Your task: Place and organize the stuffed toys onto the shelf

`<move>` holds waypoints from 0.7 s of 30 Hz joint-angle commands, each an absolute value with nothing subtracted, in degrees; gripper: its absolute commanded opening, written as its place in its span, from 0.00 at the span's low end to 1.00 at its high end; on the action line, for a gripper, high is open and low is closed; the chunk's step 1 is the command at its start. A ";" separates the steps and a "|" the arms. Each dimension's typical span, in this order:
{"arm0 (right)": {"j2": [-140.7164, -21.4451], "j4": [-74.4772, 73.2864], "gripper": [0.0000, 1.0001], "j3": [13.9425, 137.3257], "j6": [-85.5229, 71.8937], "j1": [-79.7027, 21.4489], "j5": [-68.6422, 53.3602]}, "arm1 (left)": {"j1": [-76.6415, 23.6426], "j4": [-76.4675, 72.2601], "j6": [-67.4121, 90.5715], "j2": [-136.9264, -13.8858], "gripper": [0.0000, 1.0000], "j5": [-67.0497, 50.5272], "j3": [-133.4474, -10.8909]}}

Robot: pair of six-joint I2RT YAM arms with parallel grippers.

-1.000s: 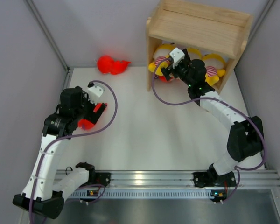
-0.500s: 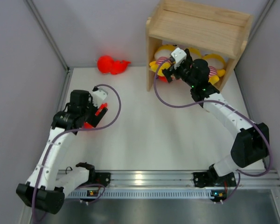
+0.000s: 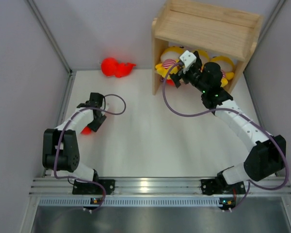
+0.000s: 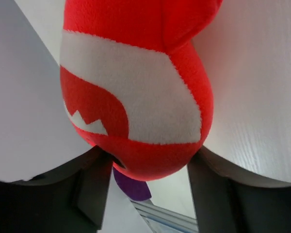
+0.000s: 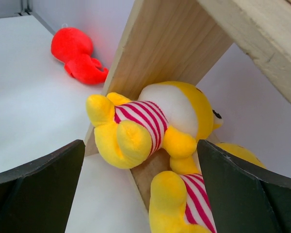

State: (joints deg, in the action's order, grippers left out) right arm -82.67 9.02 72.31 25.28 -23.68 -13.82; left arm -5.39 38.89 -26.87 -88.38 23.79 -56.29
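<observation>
Seen from above, my left gripper (image 3: 93,122) sits low near the left edge of the white table (image 3: 150,121), still closing on a red plush shark (image 3: 87,129). Only a small red patch of it shows past my wrist from there. My left wrist camera is filled by that shark (image 4: 136,87): a white belly band and a jagged white tooth edge are visible, and its top is cut off by the frame. The left gripper (image 4: 150,160) shows only as two dark fingers closing on the plush from either side, with a bit of purple cable (image 4: 131,182) below. I cannot tell whether the shark touches the table. A second red shark (image 3: 116,67) lies at the back by the wall, well apart from both arms and left of the wooden shelf (image 3: 208,29). My right gripper (image 3: 174,78) reaches to the shelf's lower tier, fingers spread wide with nothing between them. In the right wrist view, the right gripper (image 5: 140,145) frames a yellow plush with a red-and-white striped body (image 5: 150,116), lying on its side against the shelf's side panel (image 5: 169,43). A second striped yellow plush (image 5: 184,199) lies just beside it, cut off at the bottom edge. From above, my right arm hides much of these toys.
</observation>
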 commanded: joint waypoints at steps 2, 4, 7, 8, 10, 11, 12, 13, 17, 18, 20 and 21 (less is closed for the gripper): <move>-77.00 11.25 0.99 71.19 23.91 -24.87 -16.61 | -5.36 25.87 -29.35 -87.98 0.53 24.43 -52.74; -75.94 11.51 0.99 70.84 23.73 -25.05 -17.22 | -4.40 24.18 -30.41 -88.68 0.00 25.05 -52.38; -74.45 10.99 1.00 71.19 22.94 -25.22 -19.06 | -3.52 24.26 -31.37 -87.11 0.00 23.30 -52.47; -74.01 9.25 0.99 71.54 22.94 -25.49 -19.94 | -3.60 26.09 -31.90 -85.53 0.00 21.46 -52.38; -73.13 5.65 1.00 73.56 23.73 -25.84 -24.49 | -3.52 30.04 -34.44 -77.67 0.00 9.84 -53.00; -72.95 3.62 0.99 74.43 24.77 -26.10 -26.70 | -3.52 31.89 -35.50 -74.82 0.00 4.71 -53.35; -72.69 0.21 1.00 75.14 25.48 -26.36 -29.24 | -3.52 36.43 -38.03 -71.23 0.00 0.31 -53.70; -72.42 -2.87 0.99 76.36 27.14 -26.45 -35.27 | -3.60 38.56 -39.62 -65.10 0.00 -10.18 -54.57; -71.90 -11.76 0.99 77.61 33.19 -27.85 -45.26 | -3.69 50.24 -44.90 -56.43 0.00 -25.79 -59.48; -71.81 -15.34 0.99 78.30 35.31 -30.04 -45.00 | -3.78 52.71 -44.30 -56.86 0.00 -27.84 -61.15; -71.98 -18.27 0.99 79.01 40.49 -33.21 -42.37 | -3.95 57.12 -44.64 -56.34 0.00 -32.23 -63.37; -72.24 -18.80 0.99 79.54 41.39 -36.27 -41.67 | -4.22 57.82 -45.52 -55.73 0.00 -33.04 -63.63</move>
State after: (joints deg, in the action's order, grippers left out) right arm -73.76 -11.49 76.05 33.41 -30.61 -37.47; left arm -3.88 48.31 -41.95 -54.81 -19.70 -62.52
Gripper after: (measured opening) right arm 0.991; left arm 0.091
